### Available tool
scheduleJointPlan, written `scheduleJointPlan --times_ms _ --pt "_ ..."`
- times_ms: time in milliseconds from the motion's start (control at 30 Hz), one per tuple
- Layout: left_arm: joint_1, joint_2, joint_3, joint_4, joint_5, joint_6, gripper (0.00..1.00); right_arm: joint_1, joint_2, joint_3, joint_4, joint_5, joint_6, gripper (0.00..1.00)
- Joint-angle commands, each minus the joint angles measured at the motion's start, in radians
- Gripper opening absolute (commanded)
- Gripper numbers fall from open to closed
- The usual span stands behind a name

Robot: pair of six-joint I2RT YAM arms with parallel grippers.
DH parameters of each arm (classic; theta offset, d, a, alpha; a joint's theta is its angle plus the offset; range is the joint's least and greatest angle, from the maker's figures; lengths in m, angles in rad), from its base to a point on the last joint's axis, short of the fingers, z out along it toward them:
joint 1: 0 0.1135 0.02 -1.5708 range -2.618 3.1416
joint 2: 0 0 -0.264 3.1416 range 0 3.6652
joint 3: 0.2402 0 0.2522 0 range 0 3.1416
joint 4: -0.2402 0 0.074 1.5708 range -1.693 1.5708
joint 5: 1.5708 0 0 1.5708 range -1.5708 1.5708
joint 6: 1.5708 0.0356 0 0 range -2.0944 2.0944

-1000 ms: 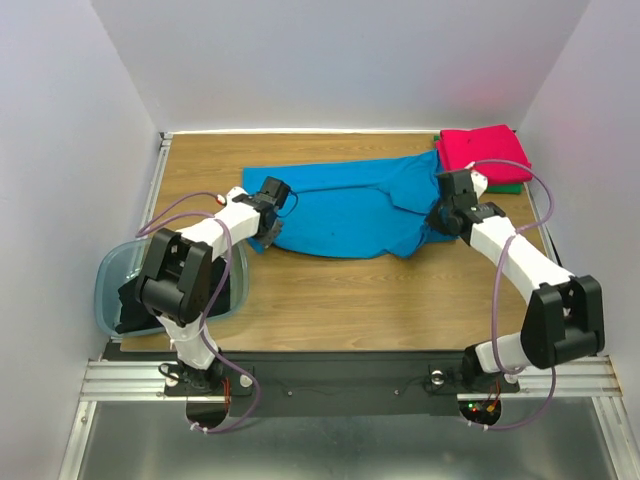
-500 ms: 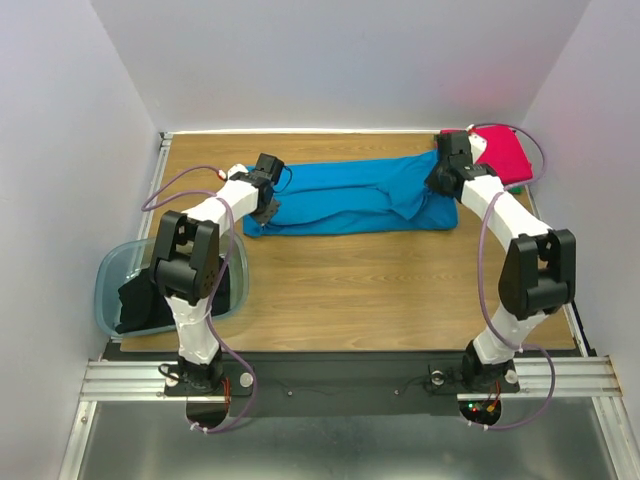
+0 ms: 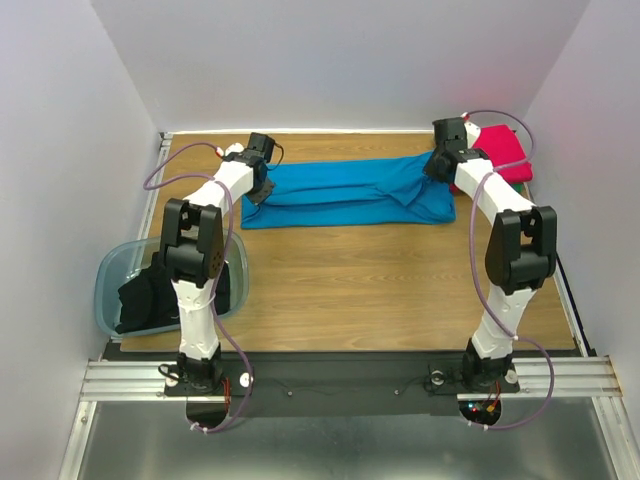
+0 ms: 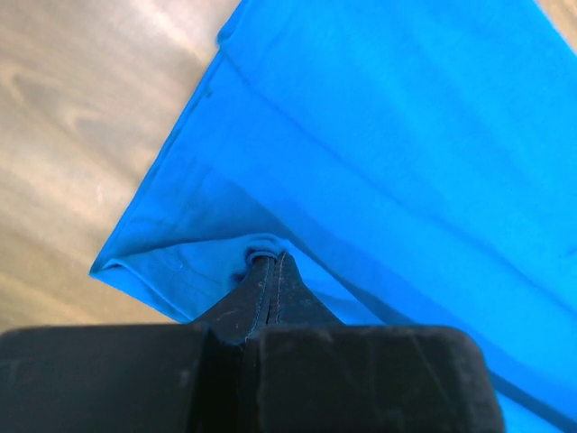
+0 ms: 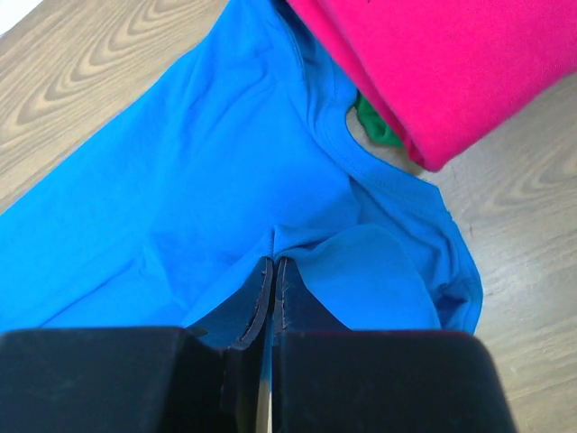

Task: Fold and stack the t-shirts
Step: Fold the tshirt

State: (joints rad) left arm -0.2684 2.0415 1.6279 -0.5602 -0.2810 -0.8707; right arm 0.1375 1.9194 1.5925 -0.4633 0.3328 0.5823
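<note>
The bright blue t-shirt (image 3: pixel 345 192) lies folded lengthwise in a long band across the far part of the table. My left gripper (image 3: pixel 256 185) is shut on its left edge; in the left wrist view (image 4: pixel 267 260) blue cloth bunches around the closed tips. My right gripper (image 3: pixel 437 170) is shut on the shirt's right part, shown pinched in the right wrist view (image 5: pixel 273 263). The folded red-pink t-shirt (image 3: pixel 500 152) sits at the far right on top of the green t-shirt (image 5: pixel 374 124). The black t-shirt (image 3: pixel 150 296) lies in the bin.
A translucent blue-grey plastic bin (image 3: pixel 108 275) stands at the table's near left edge. White walls close in the table on three sides. Bare wooden tabletop (image 3: pixel 350 280) stretches in front of the blue shirt.
Both grippers have moved toward the far edge, carrying the blue shirt's near edge over itself. The shirt has gone from a wide spread to a narrow folded band.
</note>
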Motion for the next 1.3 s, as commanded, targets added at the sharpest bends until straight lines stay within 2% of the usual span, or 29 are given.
scheduleJointPlan --times_ms 0,133,167,200,267,300,367,400,433,467,500,567,600,700,733,767,900,1133,1267 --pt "0.018 0.029 0.084 -0.058 -0.012 0.067 0.0 -0.018 0.023 0.078 0.025 0.008 -0.029 0.01" --pt "0.037 0.058 0.108 -0.052 -0.007 0.073 0.0 -0.026 0.078 0.135 0.025 -0.021 -0.05 0.01" --pt "0.041 0.066 0.116 -0.05 -0.007 0.076 0.04 -0.027 0.092 0.147 0.025 -0.024 -0.053 0.01" --pt "0.05 0.083 0.142 -0.047 -0.001 0.085 0.27 -0.027 0.121 0.18 0.025 -0.026 -0.059 0.04" --pt "0.06 0.103 0.174 -0.044 0.012 0.102 0.48 -0.032 0.154 0.219 0.025 -0.029 -0.067 0.07" --pt "0.063 0.117 0.209 -0.046 0.011 0.102 0.65 -0.038 0.191 0.242 0.025 -0.04 -0.07 0.13" --pt "0.07 0.131 0.246 -0.049 0.006 0.117 0.76 -0.042 0.223 0.315 0.022 -0.067 -0.091 0.19" --pt "0.072 0.138 0.271 -0.058 0.009 0.125 0.98 -0.044 0.239 0.336 0.022 -0.086 -0.096 0.25" --pt "0.074 0.154 0.326 -0.082 0.005 0.136 0.98 -0.044 0.262 0.359 0.012 -0.096 -0.105 0.37" --pt "0.077 0.16 0.355 -0.102 -0.018 0.136 0.98 -0.045 0.268 0.383 0.008 -0.122 -0.117 0.45" --pt "0.078 0.16 0.398 -0.131 -0.027 0.139 0.98 -0.044 0.264 0.388 0.0 -0.136 -0.121 0.6" --pt "0.078 0.143 0.405 -0.133 -0.038 0.147 0.98 -0.045 0.245 0.38 -0.003 -0.161 -0.133 0.67" --pt "0.078 0.113 0.386 -0.121 -0.038 0.153 0.98 -0.045 0.23 0.35 -0.003 -0.175 -0.137 0.75" --pt "0.078 0.06 0.327 -0.086 -0.009 0.162 0.98 -0.044 0.156 0.285 -0.002 -0.237 -0.159 0.84" --pt "0.077 0.027 0.284 -0.064 -0.001 0.165 0.98 -0.044 0.138 0.238 0.0 -0.267 -0.163 0.95" --pt "0.077 0.011 0.259 -0.052 0.009 0.165 0.98 -0.044 0.113 0.219 0.0 -0.297 -0.173 0.99" --pt "0.066 -0.047 0.112 0.019 0.09 0.168 0.98 -0.042 0.102 0.149 0.002 -0.441 -0.157 1.0" --pt "0.049 -0.064 0.037 0.051 0.123 0.17 0.98 -0.021 0.19 0.15 0.005 -0.48 -0.118 1.0" --pt "0.049 -0.076 0.015 0.071 0.128 0.17 0.98 -0.016 0.262 0.208 0.006 -0.518 -0.116 1.0"
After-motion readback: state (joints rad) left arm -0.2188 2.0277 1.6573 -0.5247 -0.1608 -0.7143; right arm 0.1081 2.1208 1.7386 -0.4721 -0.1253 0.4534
